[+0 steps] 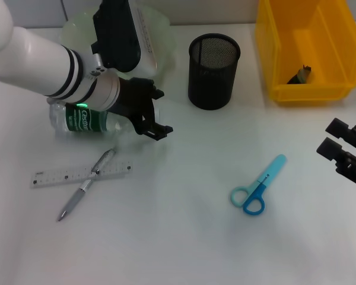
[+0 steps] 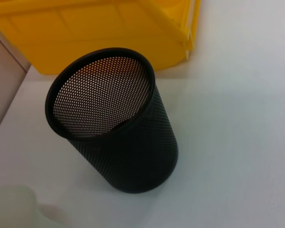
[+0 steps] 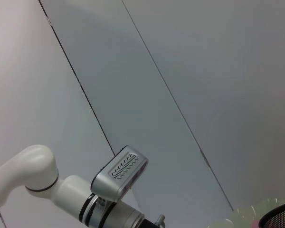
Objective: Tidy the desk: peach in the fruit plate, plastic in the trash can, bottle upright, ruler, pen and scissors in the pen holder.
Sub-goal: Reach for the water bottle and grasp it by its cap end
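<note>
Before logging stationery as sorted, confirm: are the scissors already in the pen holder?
No, the scissors lie flat on the desk, apart from the black mesh pen holder.

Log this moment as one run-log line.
left gripper: at lying bottle, grip unclear | right gripper: idle at right edge | ruler, pen, scissors: on desk

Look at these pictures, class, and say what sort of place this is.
Probably a robot test bench dressed as an office desk. On the white tabletop lie a ruler, a pen and scissors near a mesh pen holder, while the left end effector reaches over a lying bottle.
</note>
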Robot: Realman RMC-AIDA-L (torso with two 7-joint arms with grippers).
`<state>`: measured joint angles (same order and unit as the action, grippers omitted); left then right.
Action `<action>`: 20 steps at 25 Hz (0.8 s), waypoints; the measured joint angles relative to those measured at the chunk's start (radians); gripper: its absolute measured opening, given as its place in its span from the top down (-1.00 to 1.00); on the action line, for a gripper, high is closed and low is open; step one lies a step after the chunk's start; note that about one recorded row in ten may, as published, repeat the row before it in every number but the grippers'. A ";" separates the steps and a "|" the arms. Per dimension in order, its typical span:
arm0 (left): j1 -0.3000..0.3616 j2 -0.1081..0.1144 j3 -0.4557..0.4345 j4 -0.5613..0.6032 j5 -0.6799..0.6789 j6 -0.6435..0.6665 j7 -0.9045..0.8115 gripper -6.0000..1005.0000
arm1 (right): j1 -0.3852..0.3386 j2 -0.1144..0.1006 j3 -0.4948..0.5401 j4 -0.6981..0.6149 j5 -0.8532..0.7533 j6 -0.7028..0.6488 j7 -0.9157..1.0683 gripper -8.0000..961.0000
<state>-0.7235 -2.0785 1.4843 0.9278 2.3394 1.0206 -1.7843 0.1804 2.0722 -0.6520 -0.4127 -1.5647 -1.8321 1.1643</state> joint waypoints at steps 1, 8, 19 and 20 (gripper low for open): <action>0.000 0.000 0.005 -0.001 0.000 -0.006 0.000 -0.59 | 0.001 0.000 0.000 0.001 0.000 0.000 0.000 -0.45; -0.001 0.000 0.043 -0.007 0.028 -0.042 -0.009 -0.58 | 0.004 0.003 0.004 0.002 0.000 0.005 0.000 -0.45; -0.015 -0.002 0.050 -0.018 0.052 -0.044 -0.037 -0.57 | 0.012 0.003 0.005 0.002 0.000 0.016 0.002 -0.45; -0.018 -0.002 0.051 -0.016 0.068 -0.041 -0.051 -0.57 | 0.012 0.002 0.006 0.002 0.000 0.016 0.002 -0.45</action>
<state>-0.7417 -2.0802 1.5352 0.9118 2.4078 0.9798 -1.8354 0.1925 2.0745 -0.6458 -0.4111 -1.5647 -1.8161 1.1665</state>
